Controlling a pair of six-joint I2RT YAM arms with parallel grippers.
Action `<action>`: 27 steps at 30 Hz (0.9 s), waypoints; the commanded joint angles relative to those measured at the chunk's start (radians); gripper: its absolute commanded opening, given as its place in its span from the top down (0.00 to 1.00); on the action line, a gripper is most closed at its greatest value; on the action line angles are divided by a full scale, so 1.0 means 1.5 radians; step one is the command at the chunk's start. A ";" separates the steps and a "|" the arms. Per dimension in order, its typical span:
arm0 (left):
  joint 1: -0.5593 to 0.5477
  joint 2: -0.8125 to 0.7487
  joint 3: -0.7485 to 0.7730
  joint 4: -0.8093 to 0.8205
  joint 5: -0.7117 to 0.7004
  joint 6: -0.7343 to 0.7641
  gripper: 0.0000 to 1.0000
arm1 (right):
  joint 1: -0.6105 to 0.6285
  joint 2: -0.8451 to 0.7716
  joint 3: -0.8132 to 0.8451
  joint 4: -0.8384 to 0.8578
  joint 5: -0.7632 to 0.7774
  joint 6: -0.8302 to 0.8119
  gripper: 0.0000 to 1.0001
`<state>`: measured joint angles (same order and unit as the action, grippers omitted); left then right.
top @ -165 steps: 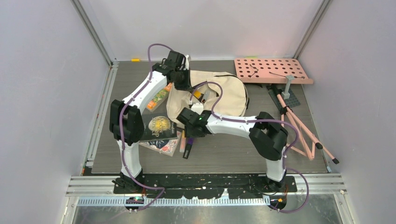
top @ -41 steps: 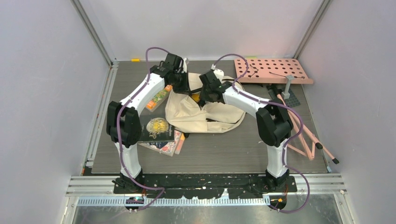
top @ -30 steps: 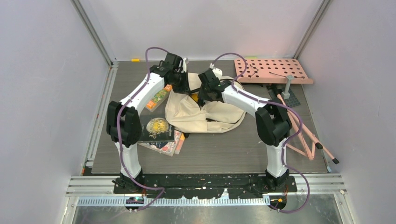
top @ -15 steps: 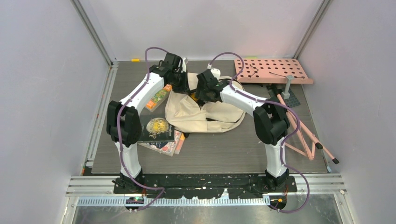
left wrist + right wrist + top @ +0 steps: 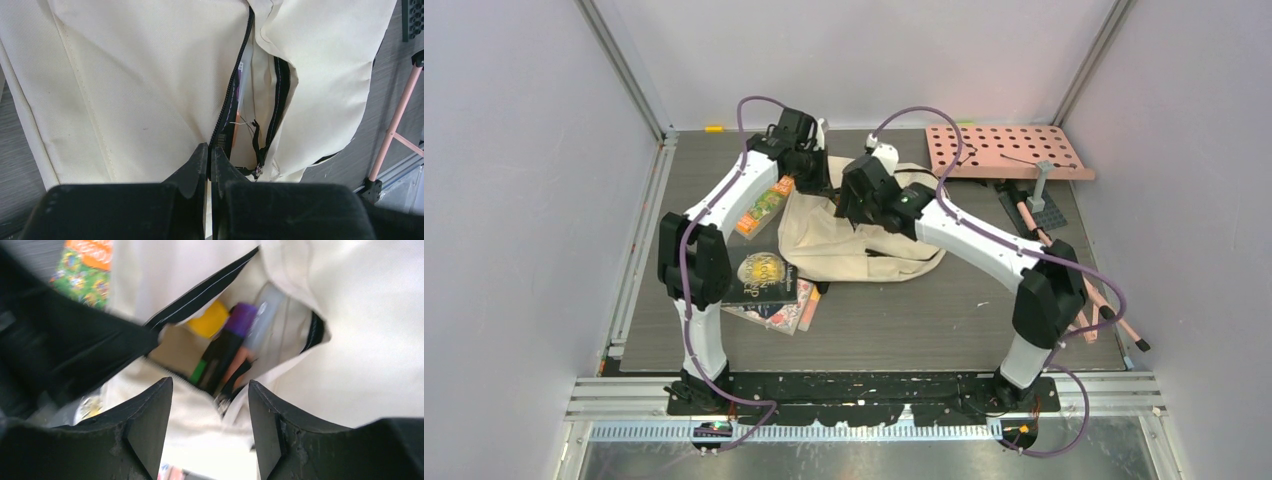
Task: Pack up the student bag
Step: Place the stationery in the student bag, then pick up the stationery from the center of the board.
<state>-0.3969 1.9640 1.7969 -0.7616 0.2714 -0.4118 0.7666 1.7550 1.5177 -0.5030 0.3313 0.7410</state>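
Just beneath the right jaws, wide apart and empty, the student bag (image 5: 844, 245) lies on the table (image 5: 904, 320) with markers (image 5: 227, 347) in its open pocket; I'd have the left jaws, pinched shut on the zipper edge (image 5: 231, 100), hold that lip up taut.

A: Any lettering you can read?
B: Some. The gold title on the dark book (image 5: 762, 275) shows the word MOON, and the print on the orange-and-green box (image 5: 85, 265) is blurred

right hand (image 5: 210, 386) spread wide, student bag (image 5: 360, 340) unzipped, pens (image 5: 227, 352) inside
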 commanded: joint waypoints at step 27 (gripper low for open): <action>0.026 -0.015 0.035 0.044 -0.045 0.015 1.00 | 0.247 0.119 -0.085 0.033 -0.005 -0.004 0.46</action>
<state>-0.3771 1.9728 1.8194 -0.7502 0.2356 -0.4107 1.1351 1.9461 1.3636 -0.4858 0.3294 0.7345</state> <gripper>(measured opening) 0.021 0.539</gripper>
